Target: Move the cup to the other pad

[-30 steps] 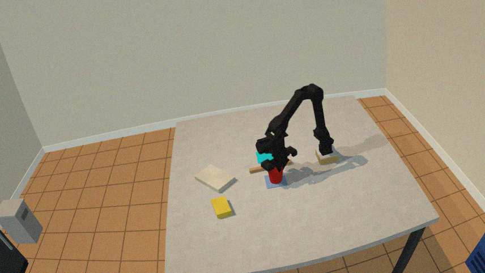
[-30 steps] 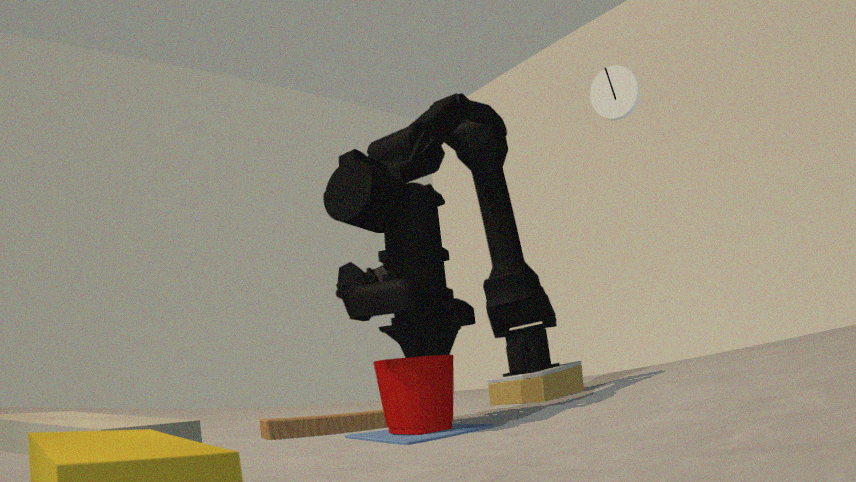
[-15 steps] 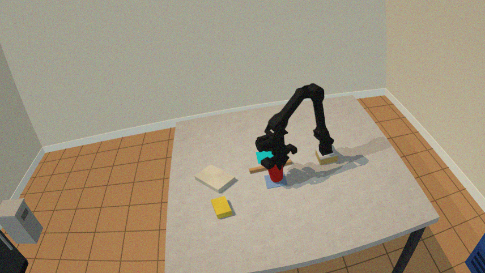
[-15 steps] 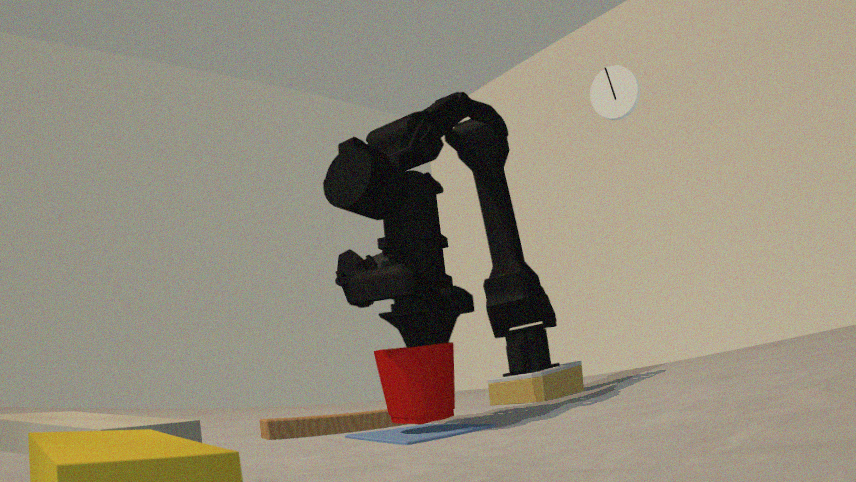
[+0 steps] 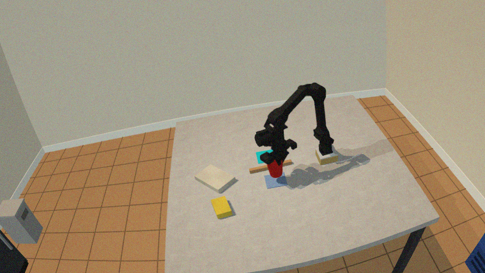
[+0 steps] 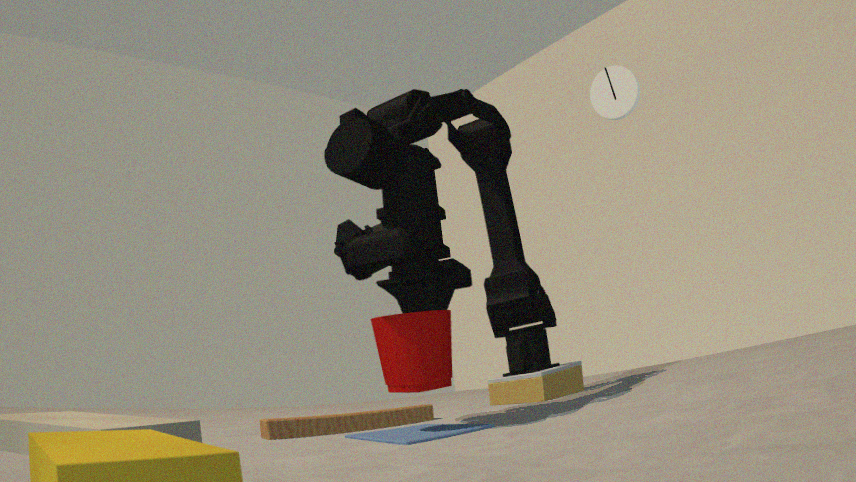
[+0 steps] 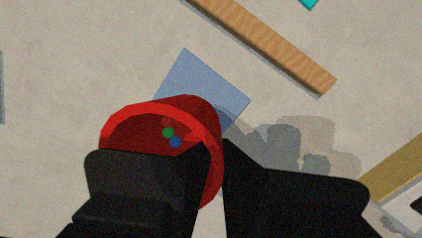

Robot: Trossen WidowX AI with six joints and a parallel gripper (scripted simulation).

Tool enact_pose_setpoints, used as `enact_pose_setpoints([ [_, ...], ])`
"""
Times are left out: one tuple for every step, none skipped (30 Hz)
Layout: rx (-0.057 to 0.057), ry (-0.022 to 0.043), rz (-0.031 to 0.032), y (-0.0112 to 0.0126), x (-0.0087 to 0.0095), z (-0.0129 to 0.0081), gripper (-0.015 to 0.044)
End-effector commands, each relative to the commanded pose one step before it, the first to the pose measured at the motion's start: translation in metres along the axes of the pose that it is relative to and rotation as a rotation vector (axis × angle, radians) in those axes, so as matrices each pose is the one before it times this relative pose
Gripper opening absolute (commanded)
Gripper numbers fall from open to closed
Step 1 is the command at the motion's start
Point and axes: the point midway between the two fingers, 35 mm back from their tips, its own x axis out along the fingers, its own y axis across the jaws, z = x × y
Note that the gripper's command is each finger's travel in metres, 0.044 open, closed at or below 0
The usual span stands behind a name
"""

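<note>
The red cup (image 5: 275,169) (image 6: 413,350) (image 7: 156,130) hangs in the air, clear of the table, a little above the blue pad (image 5: 273,182) (image 6: 401,432) (image 7: 198,84). My gripper (image 5: 275,159) (image 6: 422,305) (image 7: 217,143) is shut on the cup's rim, one finger inside and one outside. In the wrist view a green marble (image 7: 167,132) and a blue marble (image 7: 175,142) lie inside the cup. The cup looks upright. A cyan pad (image 5: 262,156) (image 7: 309,3) lies beyond the wooden bar (image 5: 258,168) (image 6: 346,420) (image 7: 267,42).
A beige slab (image 5: 215,178) and a yellow block (image 5: 221,207) (image 6: 128,458) lie to the left on the table (image 5: 339,210). The arm's base stands on a tan block (image 5: 326,158) (image 6: 534,384) to the right.
</note>
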Motion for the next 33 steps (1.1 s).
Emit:
enact_pose_setpoints([
  [-0.0004,0.00007,0.00021,-0.00003,0.00032,0.00004,0.0000],
  [0.0000,0.00000,0.00000,0.00000,0.00000,0.00000,0.0000],
  [0.0000,0.00000,0.00000,0.00000,0.00000,0.00000,0.0000],
  [0.0000,0.00000,0.00000,0.00000,0.00000,0.00000,0.0000],
  [0.0000,0.00000,0.00000,0.00000,0.00000,0.00000,0.0000],
  [0.0000,0.00000,0.00000,0.00000,0.00000,0.00000,0.0000],
  [0.0000,0.00000,0.00000,0.00000,0.00000,0.00000,0.0000],
  [0.0000,0.00000,0.00000,0.00000,0.00000,0.00000,0.0000],
  [0.0000,0.00000,0.00000,0.00000,0.00000,0.00000,0.0000],
  [0.0000,0.00000,0.00000,0.00000,0.00000,0.00000,0.0000],
  [0.0000,0.00000,0.00000,0.00000,0.00000,0.00000,0.0000],
  [0.0001,-0.00008,-0.00004,-0.00014,-0.00001,0.00033,0.0000],
  [0.0001,-0.00015,-0.00008,-0.00027,-0.00003,0.00063,0.0000],
  [0.0002,-0.00023,-0.00012,-0.00040,-0.00004,0.00095,0.0000],
  [0.0002,-0.00029,-0.00015,-0.00051,-0.00005,0.00120,0.0000],
  [0.0002,-0.00036,-0.00018,-0.00063,-0.00006,0.00148,0.0000],
  [0.0003,-0.00040,-0.00020,-0.00072,-0.00007,0.00168,0.0000],
  [0.0003,-0.00043,-0.00022,-0.00080,-0.00008,0.00187,0.0000],
  [0.0003,-0.00042,-0.00022,-0.00079,-0.00009,0.00187,0.0000],
  [0.0002,-0.00040,-0.00020,-0.00077,-0.00009,0.00185,0.0000],
  [0.0002,-0.00038,-0.00019,-0.00075,-0.00009,0.00183,0.0000],
  [0.0002,-0.00036,-0.00018,-0.00074,-0.00009,0.00181,0.0000],
  [0.0002,-0.00034,-0.00017,-0.00072,-0.00009,0.00181,0.0000],
  [0.0002,-0.00033,-0.00017,-0.00072,-0.00010,0.00181,0.0000],
  [0.0002,-0.00032,-0.00016,-0.00071,-0.00009,0.00181,0.0000],
  [0.0001,-0.00031,-0.00015,-0.00070,-0.00009,0.00181,0.0000],
  [0.0001,-0.00029,-0.00014,-0.00070,-0.00009,0.00181,0.0000],
  [0.0001,-0.00028,-0.00014,-0.00071,-0.00009,0.00181,0.0000],
  [0.0001,-0.00028,-0.00013,-0.00071,-0.00009,0.00181,0.0000],
  [0.0001,-0.00027,-0.00013,-0.00072,-0.00009,0.00181,0.0000],
  [0.0001,-0.00026,-0.00013,-0.00072,-0.00009,0.00181,0.0000],
  [0.0001,-0.00025,-0.00012,-0.00073,-0.00008,0.00182,0.0000],
  [0.0001,-0.00025,-0.00012,-0.00073,-0.00008,0.00182,0.0000],
])
